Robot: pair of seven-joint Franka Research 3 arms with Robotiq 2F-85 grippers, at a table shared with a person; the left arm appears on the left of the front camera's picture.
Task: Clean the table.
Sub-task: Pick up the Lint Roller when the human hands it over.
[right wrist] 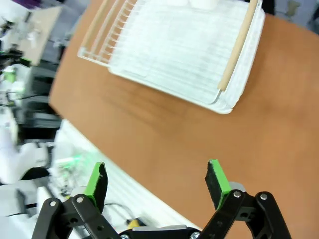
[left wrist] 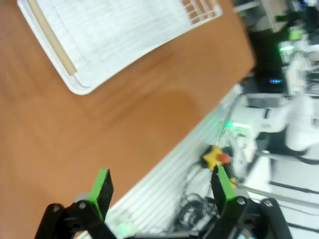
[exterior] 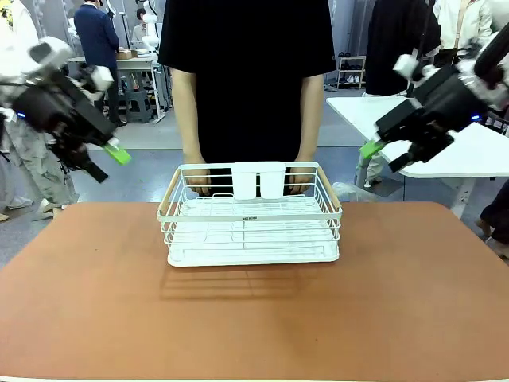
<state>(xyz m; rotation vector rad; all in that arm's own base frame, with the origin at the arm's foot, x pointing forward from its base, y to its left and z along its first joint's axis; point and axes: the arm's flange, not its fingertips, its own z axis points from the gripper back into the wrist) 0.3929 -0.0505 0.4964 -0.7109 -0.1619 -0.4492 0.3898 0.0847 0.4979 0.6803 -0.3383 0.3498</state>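
Note:
The reddish-brown table point(exterior: 95, 302) spans the front view. On it near the far edge stands a white wire basket point(exterior: 250, 215) with wooden side rails, and a person's hands point(exterior: 196, 181) rest on its far rim. My left gripper point(exterior: 107, 163) hangs raised at the far left, open and holding nothing. My right gripper point(exterior: 382, 155) is raised at the upper right, also open and holding nothing. The left wrist view shows its fingers point(left wrist: 102, 186) spread wide over the table point(left wrist: 99, 129), the basket point(left wrist: 114, 35) beyond. In the right wrist view the gripper point(right wrist: 157, 181) is open above the table point(right wrist: 199, 149) and basket point(right wrist: 184, 50).
Two white cups point(exterior: 258, 180) hang on the basket's far rim. A white-topped table point(exterior: 445, 135) stands at the right behind my right arm. Beyond the table's near edge lie cables and a yellow-red button box point(left wrist: 215, 157).

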